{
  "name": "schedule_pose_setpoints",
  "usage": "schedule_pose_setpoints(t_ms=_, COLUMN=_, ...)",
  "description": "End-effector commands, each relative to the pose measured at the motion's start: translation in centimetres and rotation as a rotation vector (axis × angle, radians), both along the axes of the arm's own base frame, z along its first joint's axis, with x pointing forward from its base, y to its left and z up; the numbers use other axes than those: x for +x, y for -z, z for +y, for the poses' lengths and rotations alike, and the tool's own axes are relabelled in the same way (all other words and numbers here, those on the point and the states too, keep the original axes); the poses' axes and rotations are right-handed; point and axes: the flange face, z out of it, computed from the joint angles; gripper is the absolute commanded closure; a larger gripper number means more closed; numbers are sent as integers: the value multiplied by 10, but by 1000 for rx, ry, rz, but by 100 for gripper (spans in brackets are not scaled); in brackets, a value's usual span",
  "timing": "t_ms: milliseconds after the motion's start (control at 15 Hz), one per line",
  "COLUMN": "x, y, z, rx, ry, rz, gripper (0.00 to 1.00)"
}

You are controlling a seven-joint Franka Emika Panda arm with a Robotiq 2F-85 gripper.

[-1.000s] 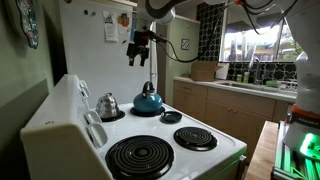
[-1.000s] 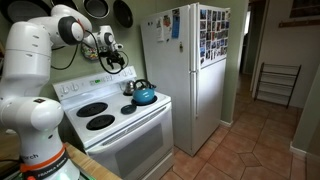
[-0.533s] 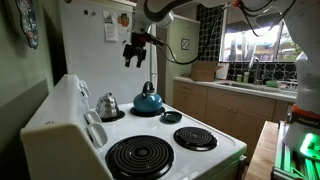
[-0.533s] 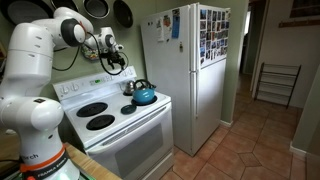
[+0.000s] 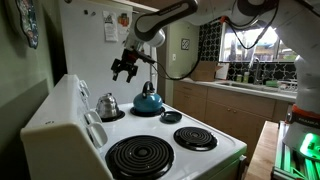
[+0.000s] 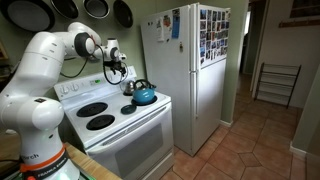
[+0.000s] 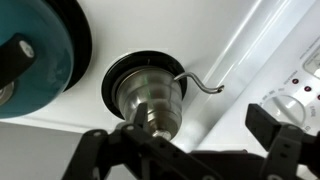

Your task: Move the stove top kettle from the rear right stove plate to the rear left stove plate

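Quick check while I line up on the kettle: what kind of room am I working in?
Most likely a home kitchen. A white coil-burner stove carries a silver kettle and a teal kettle, a white fridge with photos on its side stands next to it, and wooden counter cabinets run under a window.

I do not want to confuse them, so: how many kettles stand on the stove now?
2. The silver kettle stands at the back of the stove top, near the control side. The teal kettle stands beside it, also at the back. No other is visible.
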Motion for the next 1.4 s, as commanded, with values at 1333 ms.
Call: schedule_pose_setpoints(t_ms=1333, x=50, y=110, z=41, rx=-152, ry=-99, rz=-167, gripper=0)
